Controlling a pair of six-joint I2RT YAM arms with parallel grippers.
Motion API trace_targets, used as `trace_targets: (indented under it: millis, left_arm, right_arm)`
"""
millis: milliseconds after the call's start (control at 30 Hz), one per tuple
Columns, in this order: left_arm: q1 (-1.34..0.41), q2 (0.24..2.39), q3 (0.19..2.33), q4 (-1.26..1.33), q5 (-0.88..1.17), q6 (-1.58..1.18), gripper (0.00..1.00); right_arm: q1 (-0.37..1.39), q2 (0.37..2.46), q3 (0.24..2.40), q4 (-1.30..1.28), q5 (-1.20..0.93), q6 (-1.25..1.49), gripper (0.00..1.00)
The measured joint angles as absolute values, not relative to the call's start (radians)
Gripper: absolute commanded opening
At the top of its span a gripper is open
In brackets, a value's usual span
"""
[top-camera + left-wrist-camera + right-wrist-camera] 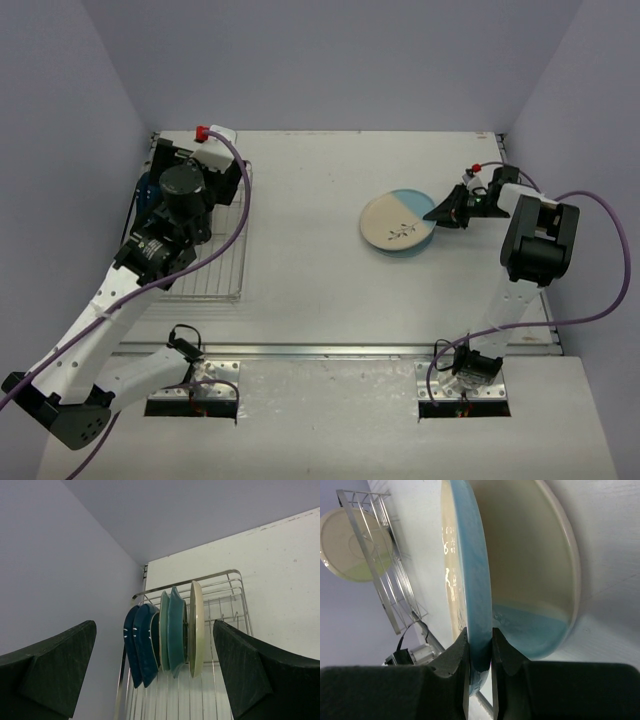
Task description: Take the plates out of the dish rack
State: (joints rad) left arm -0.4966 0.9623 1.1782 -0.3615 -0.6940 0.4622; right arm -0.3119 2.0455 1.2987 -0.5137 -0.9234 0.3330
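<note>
Two cream-and-light-blue plates, one over the other, the upper with a dark sprig, are out of the dish rack (215,280) and well apart from it, right of the middle of the table (320,300). The right hand (447,210) is clamped on the upper one's right rim, the blue edge pinched between both fingers. Whether it rests fully on the lower one I cannot tell. Five plates (167,635) stand on edge in the rack at the table's left side: two dark navy, one pale, one teal, one cream. Facing them, the left hand (155,670) has its jaws spread wide and holds nothing.
</note>
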Motion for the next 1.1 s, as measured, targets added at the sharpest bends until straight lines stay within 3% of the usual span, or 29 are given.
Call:
trace_targets:
  millis: [500,1100]
  left_arm:
    - [-0.489,0.978,1.178,-0.386,-0.669,0.435,1.00]
    - [-0.481,0.982,1.178,-0.394,-0.653,0.417,1.00]
  right_arm:
    - [-0.308,2.090,1.432,-0.685,-0.790,0.216,0.21]
    - [-0.223,2.090,1.477,-0.761,-0.390,0.135,0.42]
